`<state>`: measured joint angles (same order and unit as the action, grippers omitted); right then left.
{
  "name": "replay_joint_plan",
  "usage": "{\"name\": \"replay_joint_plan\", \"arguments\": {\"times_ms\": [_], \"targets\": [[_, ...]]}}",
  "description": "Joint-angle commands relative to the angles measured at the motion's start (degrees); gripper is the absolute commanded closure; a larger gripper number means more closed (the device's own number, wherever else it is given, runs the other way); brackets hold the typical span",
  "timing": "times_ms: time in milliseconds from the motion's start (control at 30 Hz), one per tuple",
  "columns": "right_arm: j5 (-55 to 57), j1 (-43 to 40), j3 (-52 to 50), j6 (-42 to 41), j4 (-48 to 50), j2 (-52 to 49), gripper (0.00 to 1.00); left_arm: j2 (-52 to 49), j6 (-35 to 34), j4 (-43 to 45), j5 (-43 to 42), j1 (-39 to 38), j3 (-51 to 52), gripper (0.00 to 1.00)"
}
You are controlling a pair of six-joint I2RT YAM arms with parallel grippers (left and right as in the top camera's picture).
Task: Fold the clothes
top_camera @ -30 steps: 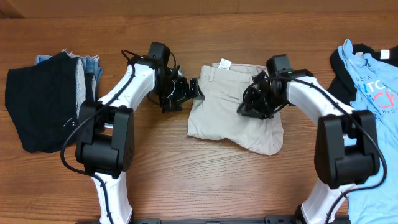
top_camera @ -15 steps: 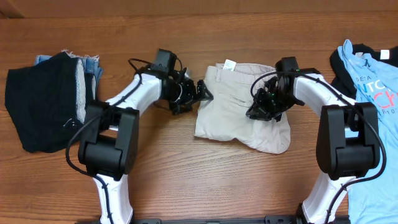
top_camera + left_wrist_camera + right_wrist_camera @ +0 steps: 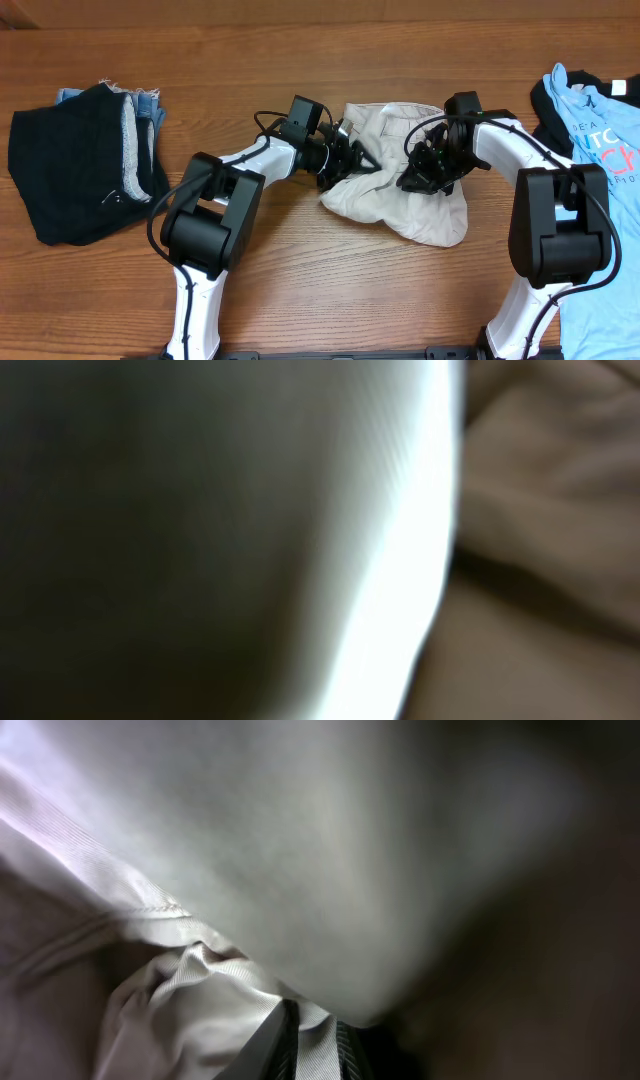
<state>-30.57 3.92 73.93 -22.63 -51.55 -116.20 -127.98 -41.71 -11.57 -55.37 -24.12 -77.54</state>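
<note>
The pale beige shorts (image 3: 385,208) lie bunched at the table's middle. My left gripper (image 3: 350,163) is at the shorts' left part and is closing but not yet shut. The left wrist view shows only blurred beige cloth (image 3: 540,510) right against the lens, with the jaws hidden. My right gripper (image 3: 421,176) is on the shorts' right half. In the right wrist view its fingers (image 3: 315,1042) pinch a fold of the pale cloth (image 3: 200,840).
A folded black garment (image 3: 70,170) lies on denim (image 3: 148,105) at the far left. A light blue printed shirt (image 3: 600,140) lies over a black garment (image 3: 545,100) at the right edge. Bare wood table (image 3: 330,290) shows in front.
My left gripper has moved right, in over the shorts' left part, with its jaws still open. The shorts shifted right and bunched up. The right gripper stayed on the right half.
</note>
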Motion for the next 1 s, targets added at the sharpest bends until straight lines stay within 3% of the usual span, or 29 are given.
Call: {"name": "replay_joint_plan", "arguments": {"times_ms": [0,33,167,200,233,300,467,667,867,933,967], "targets": [[7.3,-1.0,-1.2,0.3,0.6,-3.0,0.82,-3.7,-0.3,-1.5,1.4,0.3,2.3,0.75],[7.3,-1.0,-1.2,0.3,0.6,-3.0,0.82,-3.5,-0.2,-2.1,1.4,1.2,2.3,0.87],[7.3,-1.0,-1.2,0.4,0.6,-3.0,0.82,-2.7,1.2,-2.7,1.5,4.4,2.3,0.89],[7.3,-1.0,-1.2,0.5,0.5,-3.0,0.82,-2.4,1.9,-2.7,1.5,5.3,2.3,0.76],[7.3,-1.0,-1.2,0.5,0.4,-3.0,0.82,-1.8,2.6,-3.4,1.3,6.5,2.3,0.57],[7.3,-1.0,-1.2,0.6,0.4,-3.0,0.82,-0.7,5.5,-5.3,1.3,8.5,2.3,0.36],[7.3,-1.0,-1.2,0.6,0.4,-3.0,0.82,1.5,15.3,-7.7,-0.3,11.8,2.3,0.04],[7.4,-1.0,-1.2,0.6,0.4,-3.0,0.82,1.5,21.0,-5.3,-1.6,7.0,2.3,0.00],[7.3,-1.0,-1.2,0.6,0.4,-3.0,0.82,1.3,17.9,-3.0,6.0,-1.4,2.3,0.00],[7.3,-1.0,-1.2,0.6,0.4,-3.0,0.82,1.3,16.5,-1.4,6.3,-2.5,2.3,0.12],[7.3,-1.0,-1.2,0.6,0.4,-3.0,0.82,1.3,15.7,-1.2,6.3,-2.5,2.3,0.28]]}}
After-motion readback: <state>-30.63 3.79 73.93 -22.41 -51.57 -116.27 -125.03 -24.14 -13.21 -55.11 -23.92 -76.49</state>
